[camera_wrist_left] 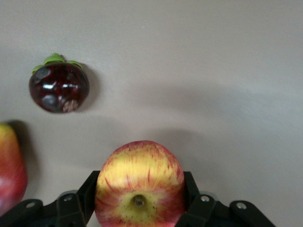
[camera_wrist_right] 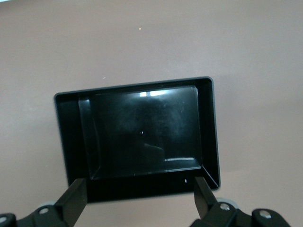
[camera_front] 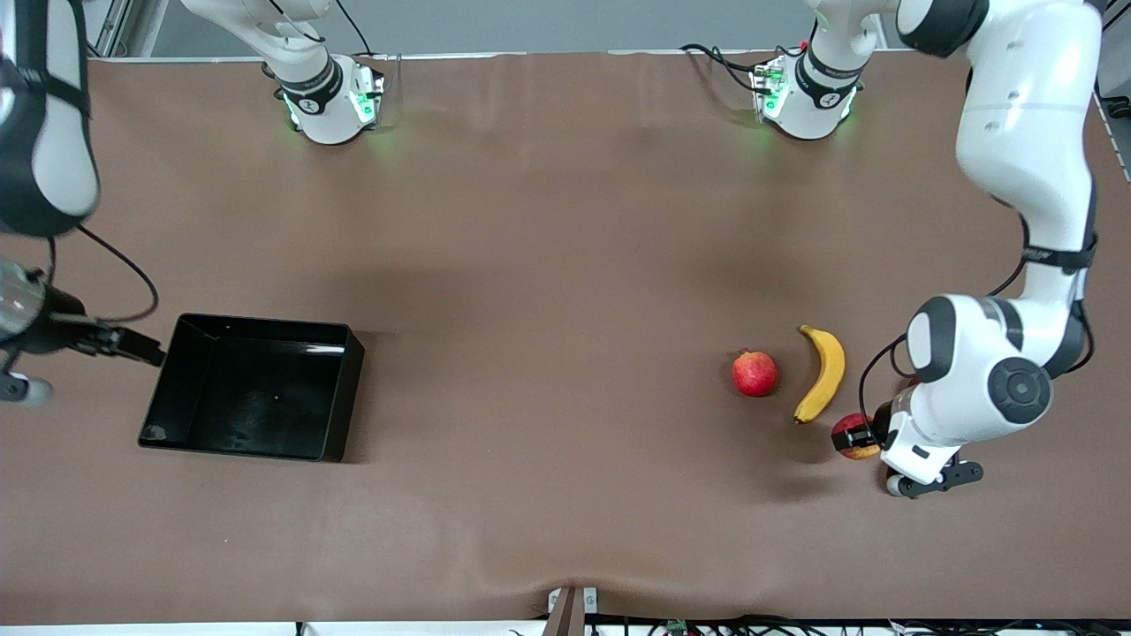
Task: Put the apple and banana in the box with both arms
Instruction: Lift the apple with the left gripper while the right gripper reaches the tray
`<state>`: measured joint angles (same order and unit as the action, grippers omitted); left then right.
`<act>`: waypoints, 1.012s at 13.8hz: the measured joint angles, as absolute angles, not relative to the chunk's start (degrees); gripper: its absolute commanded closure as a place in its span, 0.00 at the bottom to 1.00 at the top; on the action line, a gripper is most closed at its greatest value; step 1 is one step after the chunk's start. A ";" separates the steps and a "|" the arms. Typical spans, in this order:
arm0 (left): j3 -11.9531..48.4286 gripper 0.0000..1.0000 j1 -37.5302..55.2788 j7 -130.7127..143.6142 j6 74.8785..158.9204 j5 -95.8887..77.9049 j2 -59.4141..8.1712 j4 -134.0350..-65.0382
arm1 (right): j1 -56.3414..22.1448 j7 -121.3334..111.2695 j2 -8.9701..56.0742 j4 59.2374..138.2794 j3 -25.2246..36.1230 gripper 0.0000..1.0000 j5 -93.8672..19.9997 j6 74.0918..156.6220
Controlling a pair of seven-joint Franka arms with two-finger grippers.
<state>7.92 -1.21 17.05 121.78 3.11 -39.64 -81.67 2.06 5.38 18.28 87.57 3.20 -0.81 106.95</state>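
Left gripper (camera_wrist_left: 139,208), low at the left arm's end of the table, had its fingers (camera_wrist_left: 79,202) pressed against both sides of the apple (camera_wrist_left: 139,182), which was held up off the table near the lower tip of the banana (camera_front: 823,373). A plain red fruit (camera_front: 755,373) lay near the banana, toward the right arm's end; a dark purple fruit (camera_wrist_left: 58,87) showed in the left wrist view. Right gripper (camera_wrist_right: 139,196), fingers spread wide, hovered holding nothing at the edge of the empty black box (camera_front: 340,399)
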 measured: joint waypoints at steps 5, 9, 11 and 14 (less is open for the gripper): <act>10.19 1.00 -0.59 21.36 111.96 3.11 -31.28 -81.81 | 7.07 4.42 25.98 87.42 3.47 0.00 -0.84 110.47; 13.42 1.00 0.03 26.06 110.60 3.11 -28.98 -82.05 | 10.84 -0.54 33.09 87.55 3.49 0.00 -0.87 113.42; 13.93 1.00 0.56 28.13 110.60 3.11 -29.02 -82.51 | 11.89 -3.05 36.08 87.52 3.50 0.00 -0.87 114.13; 14.08 1.00 3.51 31.73 110.73 3.11 -29.39 -82.78 | 13.00 -6.10 38.93 87.50 3.50 0.95 -0.87 115.10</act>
<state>14.08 3.51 31.73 110.73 3.11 -29.39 -82.78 13.00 -6.10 38.93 87.50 3.50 -0.87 115.10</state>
